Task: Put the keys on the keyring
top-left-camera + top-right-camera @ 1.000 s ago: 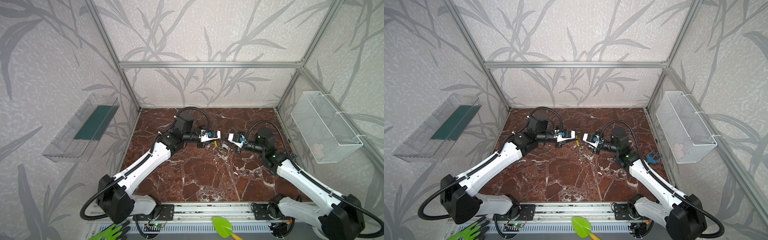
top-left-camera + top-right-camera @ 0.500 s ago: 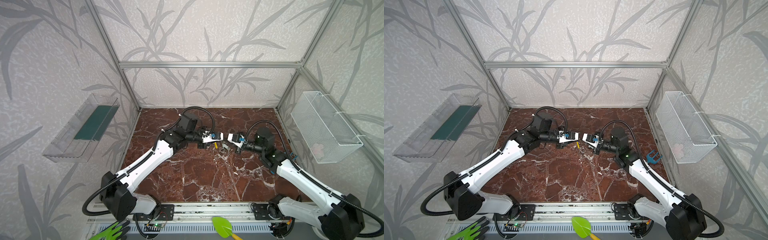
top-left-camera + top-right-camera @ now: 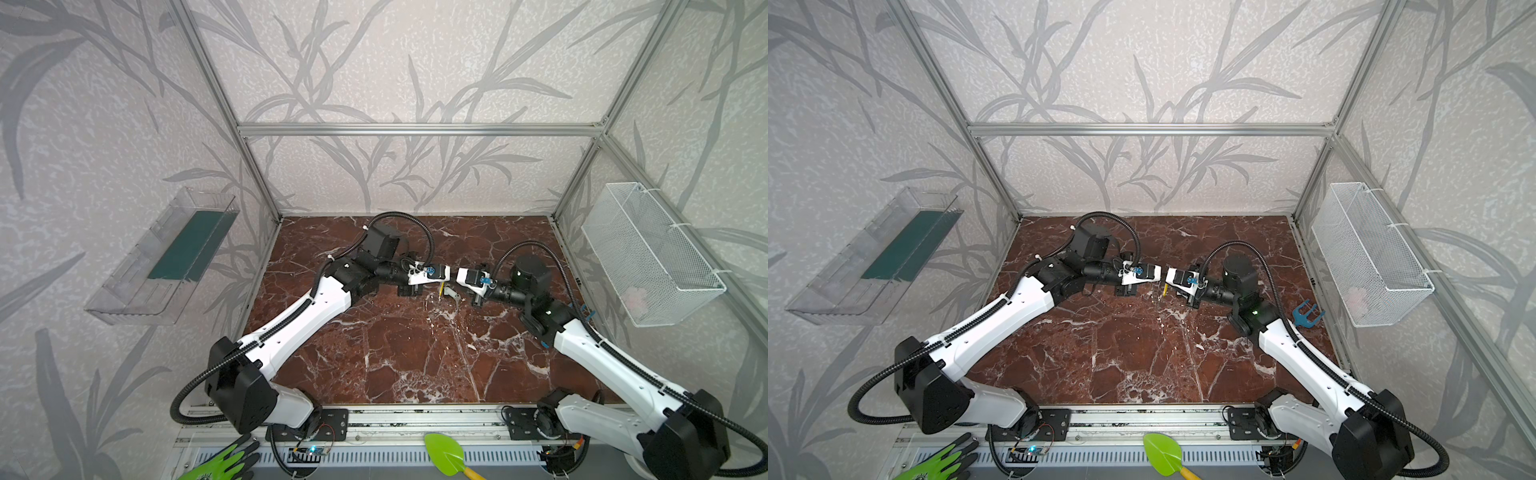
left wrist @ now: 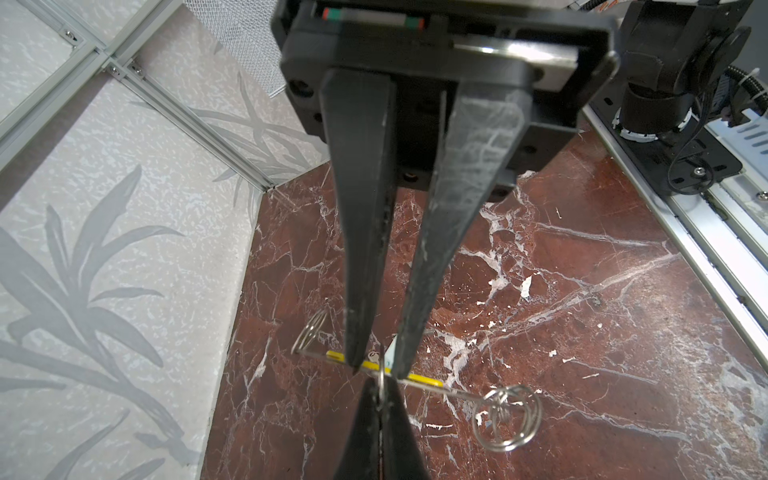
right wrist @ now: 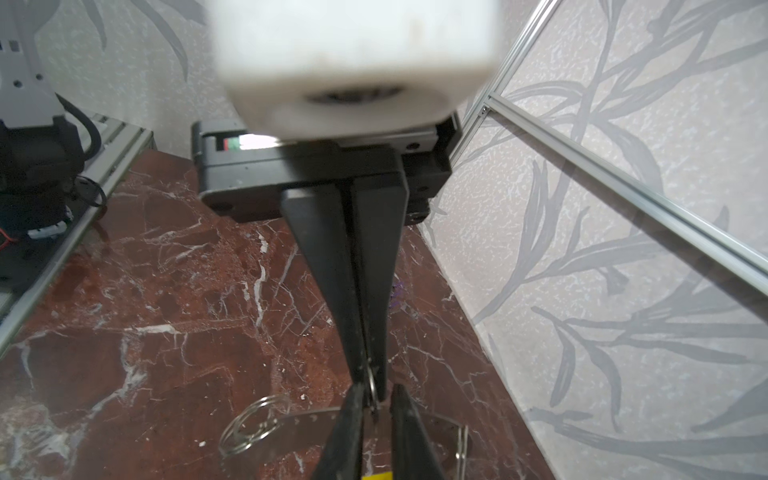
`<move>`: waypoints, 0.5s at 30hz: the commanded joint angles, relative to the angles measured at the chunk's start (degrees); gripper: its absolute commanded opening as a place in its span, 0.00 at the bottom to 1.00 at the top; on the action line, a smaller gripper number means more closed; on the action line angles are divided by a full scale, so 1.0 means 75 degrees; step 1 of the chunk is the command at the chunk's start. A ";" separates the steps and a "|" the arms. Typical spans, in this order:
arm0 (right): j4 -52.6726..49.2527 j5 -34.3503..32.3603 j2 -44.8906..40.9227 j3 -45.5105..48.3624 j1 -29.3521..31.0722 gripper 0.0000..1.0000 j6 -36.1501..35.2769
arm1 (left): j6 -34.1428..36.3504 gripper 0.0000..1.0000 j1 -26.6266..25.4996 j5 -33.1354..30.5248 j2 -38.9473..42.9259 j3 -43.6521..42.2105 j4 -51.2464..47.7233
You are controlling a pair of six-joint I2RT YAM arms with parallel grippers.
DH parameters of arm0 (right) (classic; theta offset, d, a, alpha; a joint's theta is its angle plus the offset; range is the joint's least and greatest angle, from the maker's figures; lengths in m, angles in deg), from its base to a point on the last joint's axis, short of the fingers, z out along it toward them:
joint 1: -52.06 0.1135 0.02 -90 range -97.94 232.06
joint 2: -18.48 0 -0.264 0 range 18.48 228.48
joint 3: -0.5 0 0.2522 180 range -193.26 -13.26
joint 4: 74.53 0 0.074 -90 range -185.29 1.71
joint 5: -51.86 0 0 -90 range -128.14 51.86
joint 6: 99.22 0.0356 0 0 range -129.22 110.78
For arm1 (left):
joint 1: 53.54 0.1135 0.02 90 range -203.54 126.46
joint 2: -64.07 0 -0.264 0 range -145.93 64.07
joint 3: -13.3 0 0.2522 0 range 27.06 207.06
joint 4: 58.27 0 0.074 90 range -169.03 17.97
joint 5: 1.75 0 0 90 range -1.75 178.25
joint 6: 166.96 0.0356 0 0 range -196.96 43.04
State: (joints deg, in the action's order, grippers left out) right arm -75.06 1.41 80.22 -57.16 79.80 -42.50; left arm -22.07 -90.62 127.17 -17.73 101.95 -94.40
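Both meet at the yellow sleeve (image 4: 426, 379): left gripper (image 5: 370, 372) pinches the keys' (image 4: 390, 355) light, likely slippery loop flatwise; right gripper (image 4: 376, 370) gapes.

We count two robot arms, a left arm (image 3: 299, 320) and a right arm (image 3: 602, 353), and two grippers, the left gripper (image 4: 380, 388) and the right gripper (image 5: 376, 394). We count one keyring (image 4: 336, 355) with one yellow sleeve (image 4: 424, 379), two bunches of small wire loops (image 4: 509, 417) and one pale tag (image 4: 391, 353). We further count one wire basket (image 3: 648, 257), one clear wall tray (image 3: 137, 286), one green trowel (image 3: 446, 453), one green glove (image 3: 224, 463) and one blue pronged piece (image 3: 1307, 313).
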 commanded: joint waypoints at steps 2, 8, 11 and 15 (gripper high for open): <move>0.0126 0.0149 -0.0395 0.0288 -0.0250 0.25 -0.0154 | 0.0833 0.00 -0.0027 0.0294 0.0272 -0.0359 0.0237; -0.0391 0.0470 -0.0438 0.0257 -0.0278 0.20 -0.0612 | 0.1732 0.00 -0.0035 0.0473 0.0458 -0.0859 0.0739; -0.0698 0.0879 -0.0462 0.0239 -0.0279 0.18 -0.1343 | 0.1924 0.00 -0.0026 0.0418 0.0543 -0.1032 0.1040; -0.1129 0.1145 -0.0398 0.0136 -0.0278 0.17 -0.1752 | 0.2176 0.00 -0.0048 0.0302 0.0684 -0.1280 0.1457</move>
State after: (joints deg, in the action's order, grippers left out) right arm -80.17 6.63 77.92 -55.39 77.79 -51.46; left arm -9.79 -90.62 128.65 -15.08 93.25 -87.45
